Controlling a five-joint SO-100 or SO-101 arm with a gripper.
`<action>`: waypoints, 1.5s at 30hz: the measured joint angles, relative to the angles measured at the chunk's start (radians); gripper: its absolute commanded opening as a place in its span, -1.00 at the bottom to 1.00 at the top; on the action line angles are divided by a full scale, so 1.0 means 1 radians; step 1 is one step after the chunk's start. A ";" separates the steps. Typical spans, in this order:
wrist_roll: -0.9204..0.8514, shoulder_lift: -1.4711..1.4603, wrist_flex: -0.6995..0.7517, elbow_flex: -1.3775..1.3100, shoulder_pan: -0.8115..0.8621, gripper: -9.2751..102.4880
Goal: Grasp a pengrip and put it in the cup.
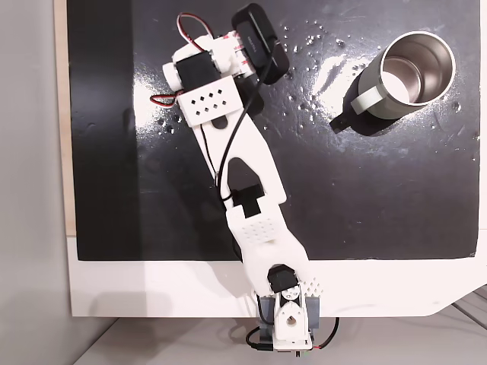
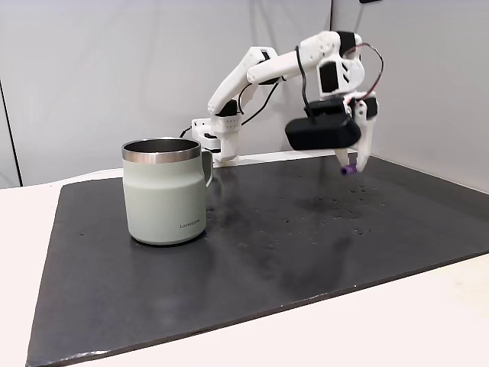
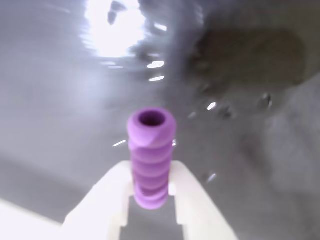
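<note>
The grasp looks done and the carry to the cup is the step in hand. The small light-purple ribbed rubber pengrip (image 3: 151, 157) sits pinched between the two white fingers (image 3: 105, 200) of the gripper (image 3: 150, 192), its open hollow end facing the wrist camera. In the side fixed view the pengrip (image 2: 348, 170) shows as a purple dot at the tip of the gripper (image 2: 353, 164), held clear above the black mat (image 2: 306, 245), with nothing under it but the glossy surface and a few shiny specks.

The gripper is closed onto the pengrip, the fingers only as far apart as the rubber tube is wide; they touch its lower ribs on both sides, while the upper ribs stand free beyond the fingertips.

The stainless-steel mug with the pale grey-green outer wall, the cup (image 2: 166, 191), stands upright at the left of that side view, well apart from the gripper at the right. In the top-down fixed view the cup (image 1: 365, 87) is at the far right of the mat, handle toward the arm, its bright interior open, and the white arm (image 1: 255, 220) reaches toward the top of the mat, just left of centre.

The next move, as I judge it, calls for swinging the arm across toward the cup, keeping the pengrip higher than the steel rim, centring it over the mouth, and only then releasing. The shallow hold on the lower ribs could let it slip.
</note>
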 measured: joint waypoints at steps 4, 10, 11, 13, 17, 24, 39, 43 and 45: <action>0.012 0.147 0.012 0.000 0.069 -0.84; -0.006 0.244 0.150 -0.118 0.233 -0.84; -0.018 0.245 0.176 -0.155 0.267 -0.84; -0.043 0.279 0.199 -0.178 0.345 -0.84; -0.112 0.344 0.210 -0.192 0.522 -0.84; -0.224 0.353 0.210 -0.192 0.784 -0.84; -0.380 0.089 0.212 -0.291 0.811 -0.84; -0.393 0.032 0.212 -0.322 0.807 -0.84; -0.396 0.020 0.212 -0.325 0.808 -0.83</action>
